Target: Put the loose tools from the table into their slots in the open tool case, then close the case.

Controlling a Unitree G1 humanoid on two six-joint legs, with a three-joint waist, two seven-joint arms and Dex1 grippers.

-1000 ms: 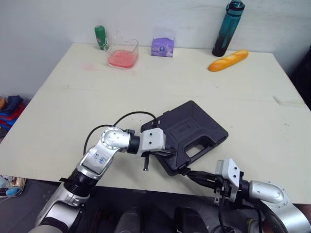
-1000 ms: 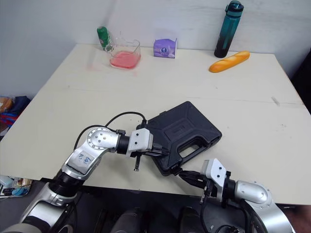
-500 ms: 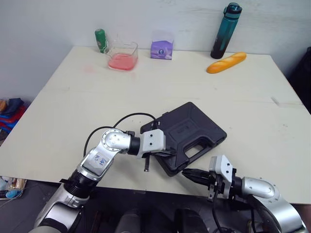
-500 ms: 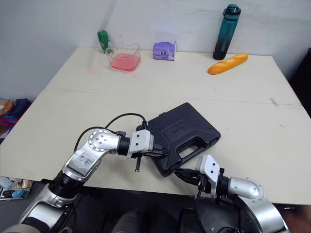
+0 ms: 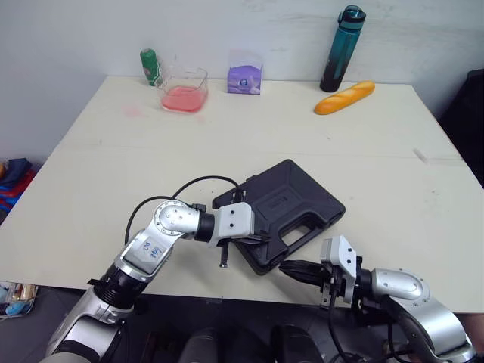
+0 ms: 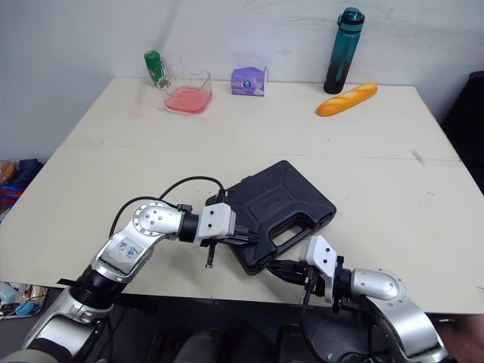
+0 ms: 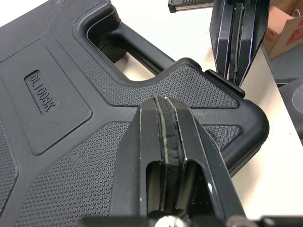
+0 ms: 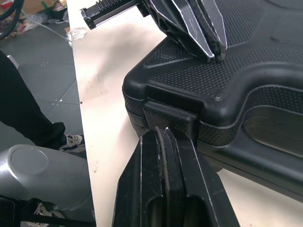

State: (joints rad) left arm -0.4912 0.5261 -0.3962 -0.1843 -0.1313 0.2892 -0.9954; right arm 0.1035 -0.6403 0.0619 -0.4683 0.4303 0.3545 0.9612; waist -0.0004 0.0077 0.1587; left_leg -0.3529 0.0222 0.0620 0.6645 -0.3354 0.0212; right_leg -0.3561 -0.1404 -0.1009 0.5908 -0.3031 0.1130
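Left gripper (image 7: 165,101) clenched, empty, tips pressed on lid of shut tool case (image 5: 283,200) near its nearest corner. Right gripper (image 8: 163,133) clenched, tips against latch (image 8: 171,117) on case's handle edge. Case flat near front edge of table (image 5: 113,174); long axis diagonal, near-left to far-right; handle faces near-right.

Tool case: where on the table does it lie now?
The closed tool case lies near the table's front edge, the left gripper and right gripper at its near corner.
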